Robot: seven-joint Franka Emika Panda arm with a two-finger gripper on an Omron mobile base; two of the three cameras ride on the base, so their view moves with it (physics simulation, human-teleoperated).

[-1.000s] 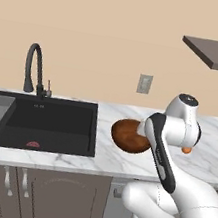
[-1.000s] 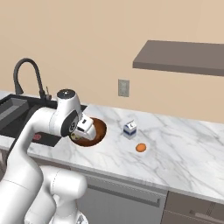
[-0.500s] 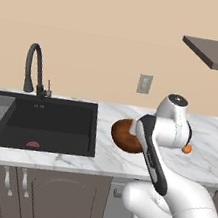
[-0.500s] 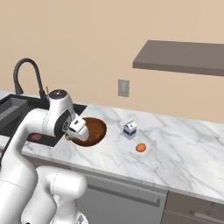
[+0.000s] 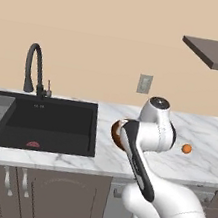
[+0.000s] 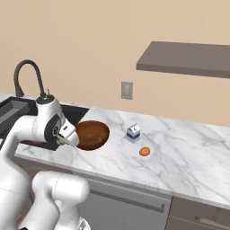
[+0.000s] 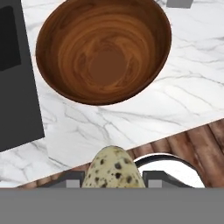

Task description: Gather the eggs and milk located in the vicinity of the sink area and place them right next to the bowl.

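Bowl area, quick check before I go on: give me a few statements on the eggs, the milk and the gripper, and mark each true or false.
1. The gripper is shut on the speckled egg. True.
2. The orange egg lies inside the bowl. False: it lies on the marble counter, apart from the bowl, just in front of the milk carton.
3. The milk carton stands upright on the counter. True.
4. The bowl holds the speckled egg. False: in the hand view the bowl is empty, and the egg sits between the fingers.
5. The bowl sits down in the sink. False: it rests on the counter beside the sink.
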